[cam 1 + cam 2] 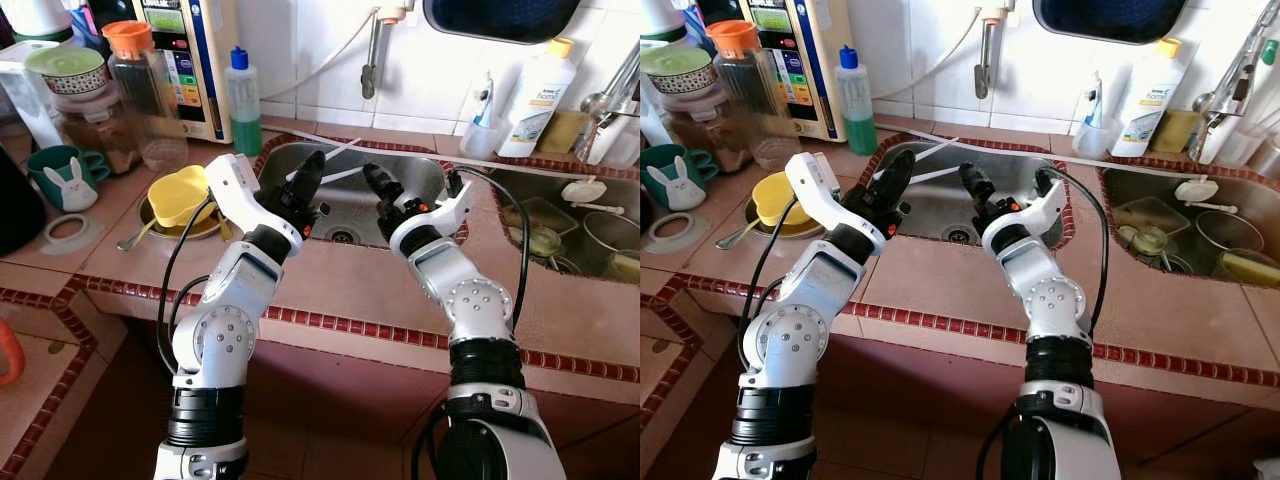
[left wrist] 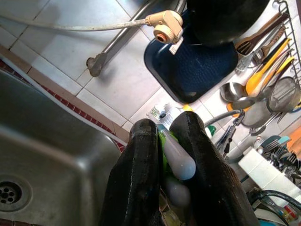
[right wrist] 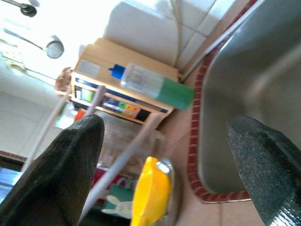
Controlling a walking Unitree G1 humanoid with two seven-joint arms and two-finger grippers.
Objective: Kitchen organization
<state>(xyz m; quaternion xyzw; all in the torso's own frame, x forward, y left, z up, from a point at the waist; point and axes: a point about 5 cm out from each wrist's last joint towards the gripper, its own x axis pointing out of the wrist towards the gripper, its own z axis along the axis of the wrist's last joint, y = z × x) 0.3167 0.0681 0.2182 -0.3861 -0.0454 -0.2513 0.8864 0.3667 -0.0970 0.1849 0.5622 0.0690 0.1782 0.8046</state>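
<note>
Over sink, near-level handle in left claw

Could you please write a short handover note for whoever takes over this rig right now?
Left end effector: over the left sink, shut on a slim white-and-green item; what it is, I can't tell.
Right end effector: open, empty, over the same sink.
On the counter to the left: yellow cup in a metal bowl, green bunny mug, green-and-clear bottle.
Right sink holds dishes.
Done: item in hand. Left: place it; the rest likely still needs sorting.
</note>
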